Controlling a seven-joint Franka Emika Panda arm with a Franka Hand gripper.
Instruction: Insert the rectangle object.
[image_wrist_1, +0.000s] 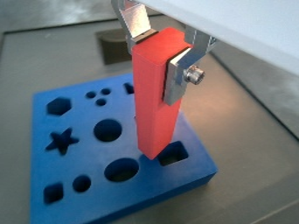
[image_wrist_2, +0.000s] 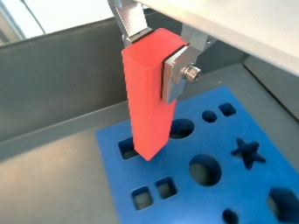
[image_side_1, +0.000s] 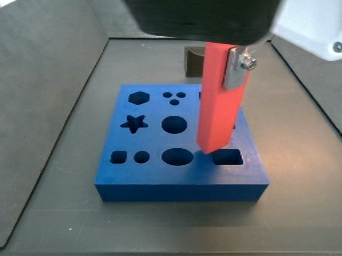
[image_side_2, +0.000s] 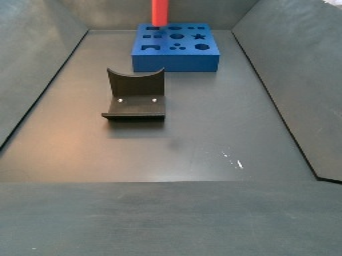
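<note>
In a wrist view my gripper (image_wrist_1: 162, 54) is clamped on the top of the red bar (image_wrist_1: 158, 101), which hangs upright with its lower end at the mouth of a rectangular hole near one corner of the blue block (image_wrist_1: 70, 179). In a side view the bar (image_side_1: 221, 100) looks smooth and plain, its tip touching or just above the slot (image_side_1: 230, 156) at the block's 4 o'clock corner. I judge I'm still lining the bar up above the hole; next I need a straight, squared descent. The far side view shows the fixture (image_side_2: 135, 96) well apart on the surface (image_side_2: 201, 150).

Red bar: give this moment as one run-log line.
tool: shut on red bar | bar: upright, lower end at rectangular hole | block: on floor | fixture: apart
</note>
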